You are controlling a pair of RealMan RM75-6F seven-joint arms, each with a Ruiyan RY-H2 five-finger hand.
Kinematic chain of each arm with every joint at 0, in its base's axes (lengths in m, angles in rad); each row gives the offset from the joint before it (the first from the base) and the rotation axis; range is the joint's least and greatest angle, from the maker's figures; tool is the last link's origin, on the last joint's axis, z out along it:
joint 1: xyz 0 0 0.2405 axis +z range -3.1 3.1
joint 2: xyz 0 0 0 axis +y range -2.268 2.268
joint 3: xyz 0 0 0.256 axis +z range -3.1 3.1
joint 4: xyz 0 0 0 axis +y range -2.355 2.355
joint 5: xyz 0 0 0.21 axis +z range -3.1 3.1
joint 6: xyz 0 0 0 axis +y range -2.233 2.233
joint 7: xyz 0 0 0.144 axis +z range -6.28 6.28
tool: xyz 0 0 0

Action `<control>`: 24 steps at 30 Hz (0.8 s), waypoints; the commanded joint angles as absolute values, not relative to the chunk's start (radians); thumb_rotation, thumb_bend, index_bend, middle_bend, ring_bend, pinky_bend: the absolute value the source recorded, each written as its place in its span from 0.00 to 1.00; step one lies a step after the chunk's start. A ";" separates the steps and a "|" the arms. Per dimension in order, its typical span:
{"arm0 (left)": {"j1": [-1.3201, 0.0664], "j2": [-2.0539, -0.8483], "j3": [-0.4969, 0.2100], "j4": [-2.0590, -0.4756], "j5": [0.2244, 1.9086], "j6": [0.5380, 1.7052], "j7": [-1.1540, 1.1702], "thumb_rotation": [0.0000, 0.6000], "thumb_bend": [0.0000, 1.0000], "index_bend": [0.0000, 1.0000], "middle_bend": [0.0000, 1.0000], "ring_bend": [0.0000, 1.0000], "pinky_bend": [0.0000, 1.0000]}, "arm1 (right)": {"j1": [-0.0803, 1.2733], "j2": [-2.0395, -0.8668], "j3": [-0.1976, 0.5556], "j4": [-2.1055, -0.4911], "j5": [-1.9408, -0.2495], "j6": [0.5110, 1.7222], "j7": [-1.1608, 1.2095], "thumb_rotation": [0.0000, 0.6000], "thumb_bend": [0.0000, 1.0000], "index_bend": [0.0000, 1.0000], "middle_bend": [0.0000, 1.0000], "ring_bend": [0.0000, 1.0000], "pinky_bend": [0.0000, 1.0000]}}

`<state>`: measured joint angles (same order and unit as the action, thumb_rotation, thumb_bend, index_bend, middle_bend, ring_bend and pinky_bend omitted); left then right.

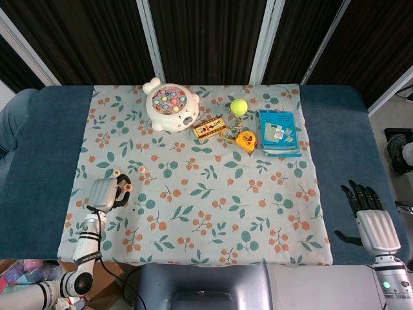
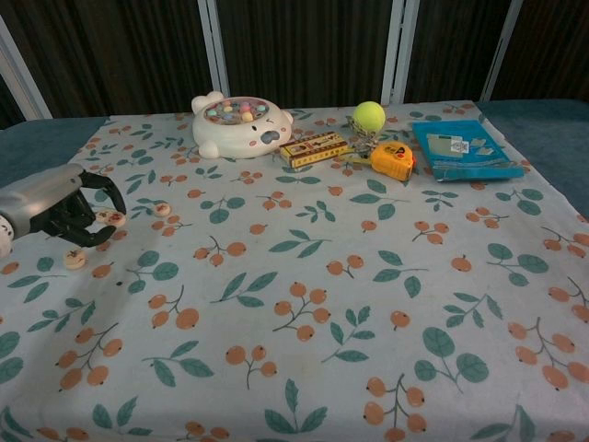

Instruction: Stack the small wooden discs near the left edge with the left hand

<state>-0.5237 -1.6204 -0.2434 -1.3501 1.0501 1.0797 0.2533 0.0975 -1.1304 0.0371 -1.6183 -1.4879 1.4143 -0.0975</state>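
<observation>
Left hand (image 2: 60, 212): low over the floral cloth (image 2: 304, 304) near its left edge, fingers curled inward and downward. Two small wooden discs sit right at the fingertips. Neither view settles whether one is pinched or merely lying on the cloth beside them, so the grip cannot be determined.

Task items: a third disc (image 2: 75, 260) lies flat just in front of the hand, on the near side. A fourth disc (image 2: 163, 209) lies a little further toward the cloth's middle, apart from the other three. Count in the chest view: four discs. The hand may hide another.

Progress, as a judgement: no stack is formed. Every visible disc is single, and none rests on another. The hand is positioned among the pieces, so the work appears to be at the gathering or first-placing step. All stacking is outstanding.

Right hand (image 1: 369, 213): well apart at the far right, off the cloth over the blue table surface (image 1: 342, 129), fingers extended and spread, nothing in it.

Other items, one of each, along the far side of the cloth:
- white fishing-game toy (image 1: 171, 106)
- yellow-and-red box (image 1: 210, 128)
- tennis ball (image 1: 239, 106)
- orange tape measure (image 1: 245, 139)
- blue packet (image 1: 279, 132)

None is close to the discs.
</observation>
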 commanded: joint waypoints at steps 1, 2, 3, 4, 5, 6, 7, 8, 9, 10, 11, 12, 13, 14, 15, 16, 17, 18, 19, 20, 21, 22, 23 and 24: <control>-0.511 -1.604 -0.239 -1.350 1.041 1.069 0.224 1.00 0.43 0.48 1.00 1.00 1.00 | 0.101 -1.134 0.036 -1.617 -1.490 1.409 -0.104 1.00 0.15 0.00 0.00 0.00 0.00; -0.508 -1.602 -0.237 -1.349 1.042 1.068 0.214 1.00 0.43 0.48 1.00 1.00 1.00 | 0.103 -1.136 0.035 -1.616 -1.490 1.404 -0.105 1.00 0.15 0.00 0.00 0.00 0.00; -0.506 -1.600 -0.235 -1.347 1.043 1.067 0.208 1.00 0.43 0.48 1.00 1.00 1.00 | 0.104 -1.137 0.034 -1.615 -1.490 1.403 -0.104 1.00 0.15 0.00 0.00 0.00 0.00; -0.504 -1.598 -0.232 -1.344 1.044 1.066 0.203 1.00 0.43 0.48 1.00 1.00 1.00 | 0.104 -1.137 0.034 -1.615 -1.491 1.403 -0.104 1.00 0.15 0.00 0.00 0.00 0.00; -0.502 -1.597 -0.230 -1.341 1.045 1.065 0.197 1.00 0.43 0.48 1.00 1.00 1.00 | 0.105 -1.137 0.034 -1.614 -1.492 1.403 -0.105 1.00 0.15 0.00 0.00 0.00 0.00; -0.500 -1.597 -0.227 -1.338 1.046 1.065 0.193 1.00 0.43 0.48 1.00 1.00 1.00 | 0.104 -1.138 0.034 -1.614 -1.492 1.404 -0.104 1.00 0.15 0.00 0.00 0.00 0.00; -0.499 -1.597 -0.225 -1.335 1.047 1.065 0.189 1.00 0.43 0.48 1.00 1.00 1.00 | 0.104 -1.138 0.035 -1.614 -1.492 1.404 -0.104 1.00 0.15 0.00 0.00 0.00 0.00; -0.497 -1.598 -0.223 -1.330 1.048 1.064 0.185 1.00 0.43 0.48 1.00 1.00 1.00 | 0.104 -1.138 0.035 -1.613 -1.492 1.405 -0.104 1.00 0.15 0.00 0.00 0.00 0.00; -0.496 -1.599 -0.221 -1.326 1.049 1.064 0.182 1.00 0.43 0.48 1.00 1.00 1.00 | 0.104 -1.137 0.035 -1.613 -1.492 1.405 -0.103 1.00 0.15 0.00 0.00 0.00 0.00; -0.496 -1.600 -0.219 -1.322 1.050 1.063 0.179 1.00 0.43 0.48 1.00 1.00 1.00 | 0.104 -1.137 0.035 -1.613 -1.492 1.406 -0.102 1.00 0.15 0.00 0.00 0.00 0.00; -0.494 -1.602 -0.217 -1.317 1.051 1.063 0.175 1.00 0.43 0.48 1.00 1.00 1.00 | 0.104 -1.136 0.035 -1.612 -1.493 1.407 -0.100 1.00 0.15 0.00 0.00 0.00 0.00; -0.494 -1.603 -0.215 -1.312 1.053 1.063 0.173 1.00 0.44 0.48 1.00 1.00 1.00 | 0.104 -1.136 0.035 -1.612 -1.494 1.407 -0.099 1.00 0.15 0.00 0.00 0.00 0.00; -0.493 -1.603 -0.213 -1.309 1.054 1.063 0.170 1.00 0.44 0.48 1.00 1.00 1.00 | 0.104 -1.136 0.035 -1.612 -1.495 1.408 -0.098 1.00 0.15 0.00 0.00 0.00 0.00; -0.491 -1.603 -0.212 -1.307 1.056 1.063 0.165 1.00 0.43 0.48 1.00 1.00 1.00 | 0.104 -1.136 0.035 -1.611 -1.494 1.408 -0.097 1.00 0.15 0.00 0.00 0.00 0.00; -0.489 -1.602 -0.211 -1.306 1.057 1.064 0.161 1.00 0.43 0.48 1.00 1.00 1.00 | 0.104 -1.136 0.035 -1.610 -1.494 1.408 -0.096 1.00 0.15 0.00 0.00 0.00 0.00; -0.487 -1.600 -0.211 -1.307 1.058 1.064 0.155 1.00 0.43 0.48 1.00 1.00 1.00 | 0.104 -1.136 0.035 -1.609 -1.494 1.408 -0.095 1.00 0.15 0.00 0.00 0.00 0.00; -0.485 -1.599 -0.211 -1.308 1.059 1.064 0.150 1.00 0.43 0.48 1.00 1.00 1.00 | 0.104 -1.136 0.035 -1.609 -1.493 1.407 -0.096 1.00 0.15 0.00 0.00 0.00 0.00; -0.484 -1.597 -0.210 -1.309 1.060 1.065 0.145 1.00 0.43 0.48 1.00 1.00 1.00 | 0.104 -1.137 0.035 -1.609 -1.493 1.407 -0.097 1.00 0.15 0.00 0.00 0.00 0.00; -0.482 -1.595 -0.210 -1.310 1.063 1.067 0.143 1.00 0.43 0.48 1.00 1.00 1.00 | 0.104 -1.137 0.035 -1.609 -1.493 1.406 -0.098 1.00 0.15 0.00 0.00 0.00 0.00; -0.481 -1.594 -0.208 -1.309 1.065 1.069 0.140 1.00 0.43 0.48 1.00 1.00 1.00 | 0.105 -1.138 0.035 -1.609 -1.493 1.406 -0.100 1.00 0.15 0.00 0.00 0.00 0.00; -0.479 -1.593 -0.207 -1.307 1.066 1.070 0.138 1.00 0.43 0.48 1.00 1.00 1.00 | 0.105 -1.139 0.034 -1.609 -1.494 1.405 -0.101 1.00 0.15 0.00 0.00 0.00 0.00; -0.478 -1.593 -0.206 -1.305 1.066 1.070 0.137 1.00 0.43 0.48 1.00 1.00 1.00 | 0.105 -1.139 0.034 -1.610 -1.494 1.406 -0.102 1.00 0.15 0.00 0.00 0.00 0.00; -0.476 -1.592 -0.205 -1.301 1.065 1.068 0.134 1.00 0.43 0.48 1.00 1.00 1.00 | 0.105 -1.139 0.034 -1.610 -1.494 1.406 -0.103 1.00 0.15 0.00 0.00 0.00 0.00; -0.476 -1.593 -0.205 -1.297 1.063 1.065 0.132 1.00 0.43 0.48 1.00 1.00 1.00 | 0.105 -1.140 0.034 -1.610 -1.494 1.406 -0.104 1.00 0.15 0.00 0.00 0.00 0.00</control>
